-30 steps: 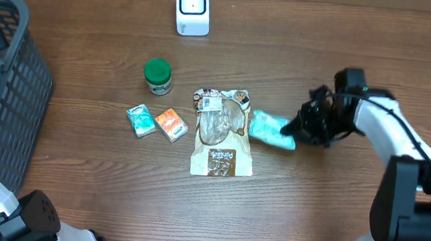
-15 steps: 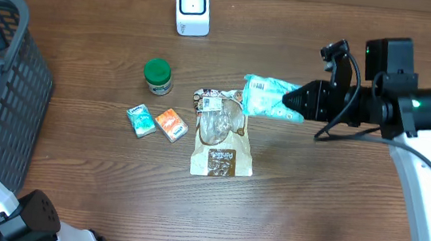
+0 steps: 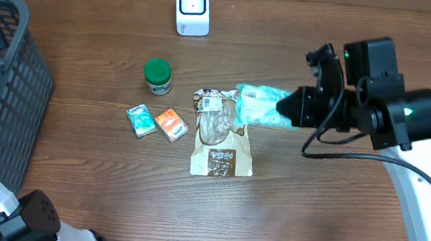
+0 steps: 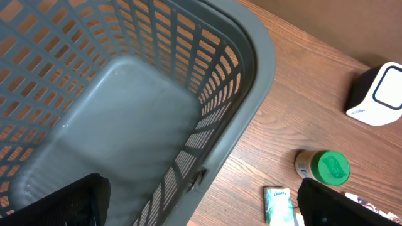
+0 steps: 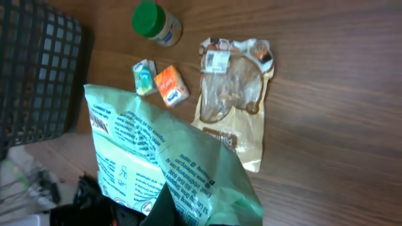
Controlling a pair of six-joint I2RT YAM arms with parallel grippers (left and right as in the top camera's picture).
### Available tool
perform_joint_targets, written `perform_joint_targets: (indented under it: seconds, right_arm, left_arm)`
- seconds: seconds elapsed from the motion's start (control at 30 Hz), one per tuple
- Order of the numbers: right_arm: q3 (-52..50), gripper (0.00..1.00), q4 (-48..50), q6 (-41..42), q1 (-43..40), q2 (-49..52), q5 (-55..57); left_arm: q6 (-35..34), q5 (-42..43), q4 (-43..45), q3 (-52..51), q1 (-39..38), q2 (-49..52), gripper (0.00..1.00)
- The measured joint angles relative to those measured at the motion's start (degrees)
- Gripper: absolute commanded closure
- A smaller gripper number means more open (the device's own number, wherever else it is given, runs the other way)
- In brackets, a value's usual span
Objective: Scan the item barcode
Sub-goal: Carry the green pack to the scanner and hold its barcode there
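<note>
Far left, the left hand hangs over the grey basket, its 2 fingers spread wide, holding nothing. On the desk: teal carton, green-lidded jar, orange carton, white scanner at the back, brown pouch. Just right of the pouch, the mint-green packet is up off the desk, pinched by the right hand.

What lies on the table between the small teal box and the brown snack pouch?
The small orange box lies there, in line between the small teal box and the brown snack pouch; the overhead view shows it.
</note>
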Motion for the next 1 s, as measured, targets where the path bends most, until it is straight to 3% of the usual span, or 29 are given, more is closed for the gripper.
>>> perform_joint_targets:
  seconds: [0.17,0.3,0.5,0.63,0.83,1.0]
  right_arm:
    - [18.6,0.96,-5.1,1.3,4.5,10.8,8.6]
    - [29.5,0.96,1.1,1.4,7.6,21.9,20.3]
    - [30.9,0.96,25.4,-4.9,11.6,35.8,40.9]
    - [30.8,0.96,45.0,-15.6,13.2,44.7,51.5]
    - [30.8,0.96,75.4,-36.8,14.3,55.0,57.1]
    - [30.9,0.96,89.2,-53.1,14.6,60.6,55.2]
  left_arm:
    - [0.0,0.0,0.0,0.0,0.0,0.0,0.00]
    - [0.0,0.0,0.0,0.0,0.0,0.0,0.00]
    - [0.0,0.0,0.0,0.0,0.0,0.0,0.00]
    - [0.0,0.0,0.0,0.0,0.0,0.0,0.00]
    - [0.0,0.0,0.0,0.0,0.0,0.0,0.00]
    - [0.0,0.0,0.0,0.0,0.0,0.0,0.00]
